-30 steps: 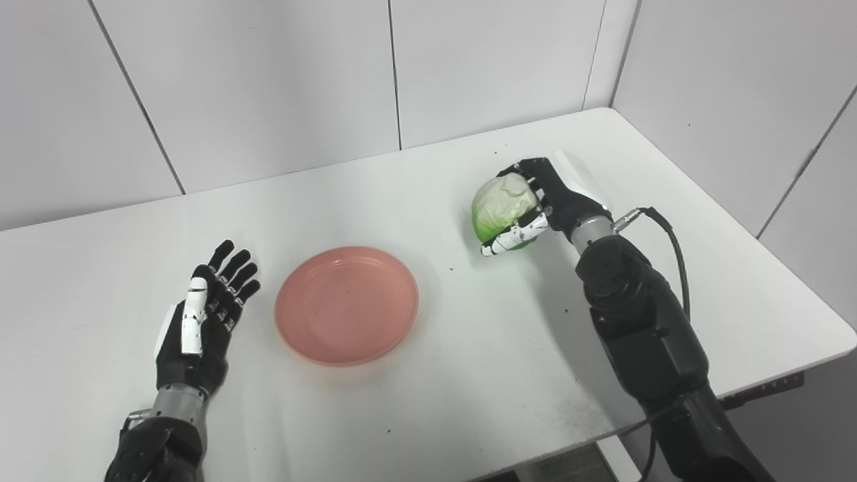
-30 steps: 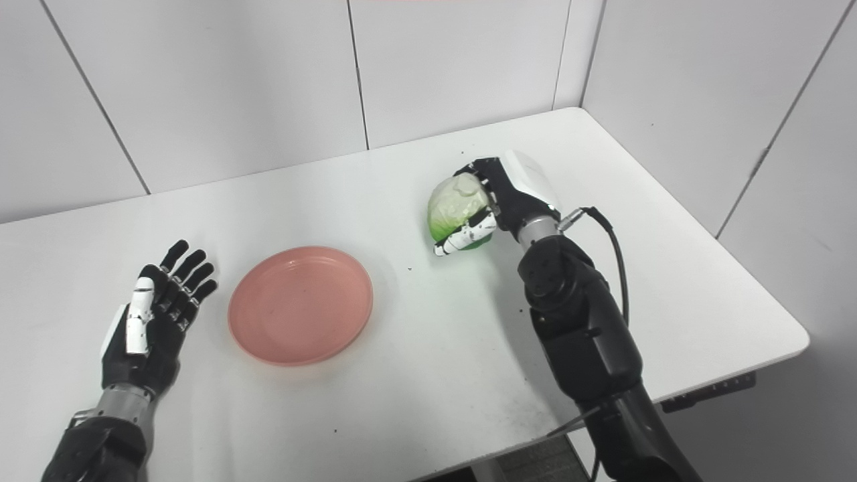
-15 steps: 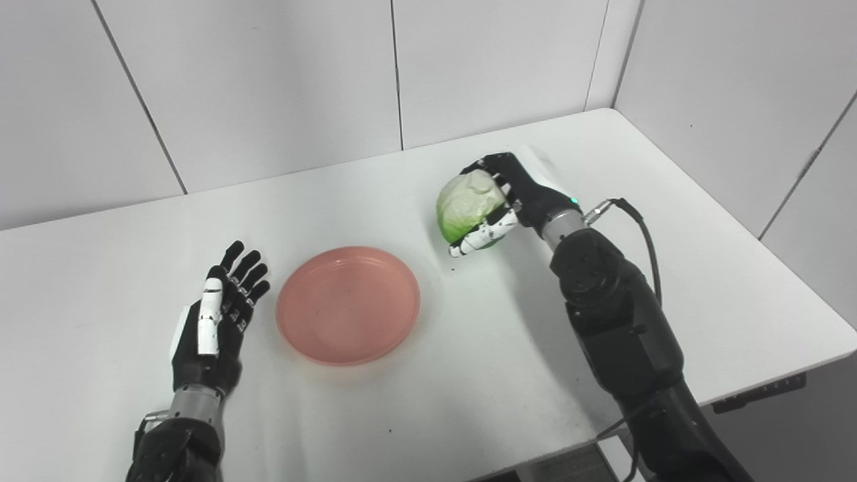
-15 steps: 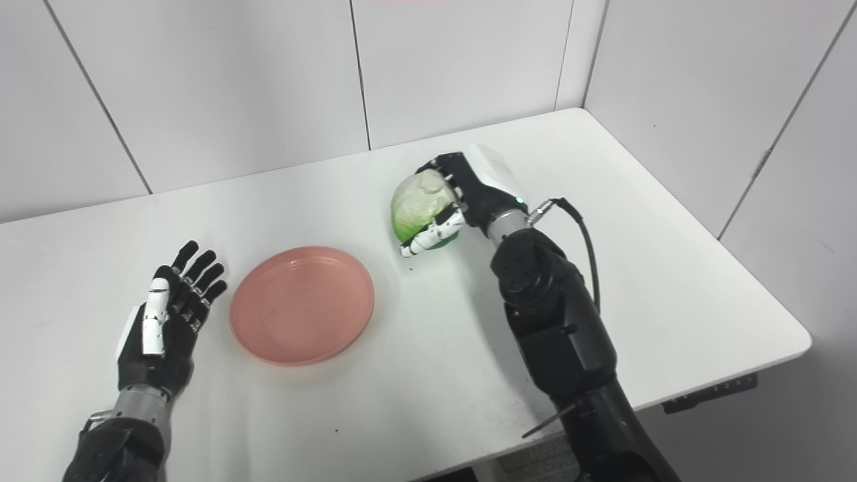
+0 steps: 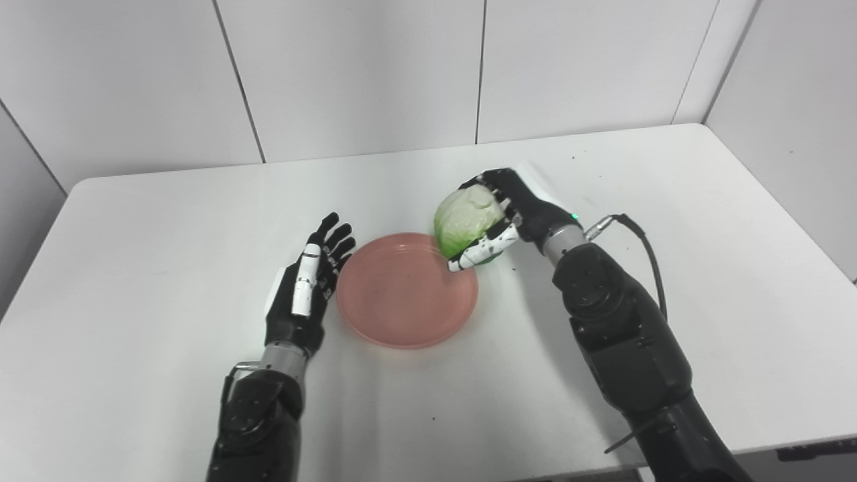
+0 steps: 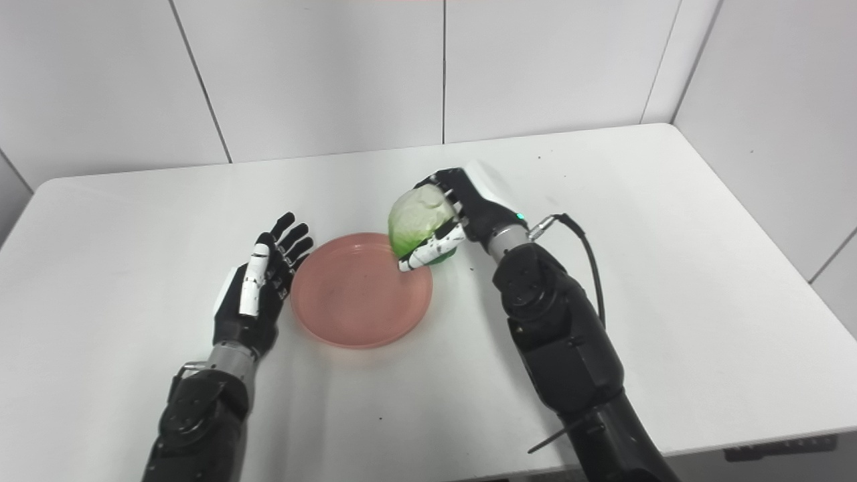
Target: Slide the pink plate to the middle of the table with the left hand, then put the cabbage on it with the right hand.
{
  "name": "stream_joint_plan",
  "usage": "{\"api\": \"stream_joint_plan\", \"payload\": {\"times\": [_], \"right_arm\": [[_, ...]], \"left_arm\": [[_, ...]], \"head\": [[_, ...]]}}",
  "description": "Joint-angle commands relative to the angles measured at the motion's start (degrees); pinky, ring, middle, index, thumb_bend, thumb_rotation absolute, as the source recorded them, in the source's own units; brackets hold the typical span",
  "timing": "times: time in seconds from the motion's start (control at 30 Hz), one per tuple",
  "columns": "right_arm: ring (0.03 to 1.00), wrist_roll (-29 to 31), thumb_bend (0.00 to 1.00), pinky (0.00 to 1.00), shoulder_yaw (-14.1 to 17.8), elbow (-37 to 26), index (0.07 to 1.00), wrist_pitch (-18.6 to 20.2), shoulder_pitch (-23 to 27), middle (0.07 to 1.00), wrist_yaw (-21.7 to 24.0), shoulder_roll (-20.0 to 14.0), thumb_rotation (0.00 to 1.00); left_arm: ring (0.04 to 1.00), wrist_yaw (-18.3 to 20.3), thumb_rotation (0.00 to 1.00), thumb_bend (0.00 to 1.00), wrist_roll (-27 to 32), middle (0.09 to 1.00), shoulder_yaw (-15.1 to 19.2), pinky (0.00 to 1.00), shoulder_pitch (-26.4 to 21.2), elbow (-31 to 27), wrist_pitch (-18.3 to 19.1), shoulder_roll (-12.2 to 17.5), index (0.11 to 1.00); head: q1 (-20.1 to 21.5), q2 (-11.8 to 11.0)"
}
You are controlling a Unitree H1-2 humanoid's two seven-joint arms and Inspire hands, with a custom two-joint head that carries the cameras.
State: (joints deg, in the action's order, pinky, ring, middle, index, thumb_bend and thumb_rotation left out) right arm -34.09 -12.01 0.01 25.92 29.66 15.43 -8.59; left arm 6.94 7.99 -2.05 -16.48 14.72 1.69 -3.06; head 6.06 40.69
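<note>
The pink plate point(image 5: 407, 290) sits near the middle of the white table point(image 5: 703, 221) with nothing lying in it. The right hand point(image 5: 512, 211) is wrapped around the cabbage point(image 5: 466, 219), fingers and thumb curled on it, holding it at the plate's far right rim; whether it touches the rim I cannot tell. The left hand point(image 5: 304, 289) rests just left of the plate, fingers spread and straight, holding nothing, close beside the rim.

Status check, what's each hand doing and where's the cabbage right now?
Left robot hand open, beside pink plate. Right robot hand shut on cabbage, at the plate's right rim. Nothing on the plate.
</note>
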Motion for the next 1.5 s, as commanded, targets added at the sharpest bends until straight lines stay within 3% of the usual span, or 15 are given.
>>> {"api": "stream_joint_plan", "payload": {"times": [0.0, 0.37, 0.8, 1.23, 1.43, 1.47], "right_arm": [[0.369, 0.7, 0.51, 0.33, -0.6, 0.0, 0.559, -3.7, 3.3, 0.483, -2.2, 0.8, 0.00], [0.377, 1.7, 0.51, 0.34, -4.7, 3.6, 0.558, -4.7, 2.9, 0.480, -3.6, 1.6, 0.00], [0.365, 1.7, 0.51, 0.32, -7.9, 8.0, 0.564, -9.9, 2.3, 0.474, -6.3, 1.8, 0.00], [0.373, 0.5, 0.51, 0.33, -10.2, 7.8, 0.557, -8.6, 1.0, 0.471, -4.5, 0.0, 0.00], [0.444, -0.7, 0.52, 0.45, -11.9, 6.3, 0.532, -6.5, 1.1, 0.522, -2.0, -1.3, 0.03], [0.544, -1.2, 0.66, 0.49, -12.4, 5.8, 0.608, -6.2, 1.3, 0.609, -1.1, -1.8, 0.09]], "left_arm": [[0.905, -0.9, 1.00, 0.48, -0.9, 0.908, -0.6, 0.89, 0.9, 0.8, 3.8, -0.9, 0.900], [0.910, -2.0, 1.00, 0.48, -2.2, 0.915, -1.3, 0.91, 0.6, 0.6, 3.8, -2.2, 0.911], [0.909, -2.2, 1.00, 0.48, -2.3, 0.917, -1.0, 0.90, 0.3, 0.8, 3.3, -2.6, 0.915], [0.922, -1.7, 1.00, 0.48, -1.9, 0.927, -0.8, 0.92, 0.5, -0.1, 4.4, -2.4, 0.922], [0.923, -1.5, 1.00, 0.47, -1.6, 0.926, -0.7, 0.92, 0.4, -0.1, 4.4, -2.5, 0.924], [0.923, -1.5, 1.00, 0.47, -1.7, 0.926, -0.8, 0.92, 0.4, -0.1, 4.4, -2.4, 0.922]], "head": [[-0.8, 0.2], [-3.7, 0.8], [-3.5, 1.5], [-3.2, 2.1], [-3.1, 2.1], [-3.1, 2.1]]}}
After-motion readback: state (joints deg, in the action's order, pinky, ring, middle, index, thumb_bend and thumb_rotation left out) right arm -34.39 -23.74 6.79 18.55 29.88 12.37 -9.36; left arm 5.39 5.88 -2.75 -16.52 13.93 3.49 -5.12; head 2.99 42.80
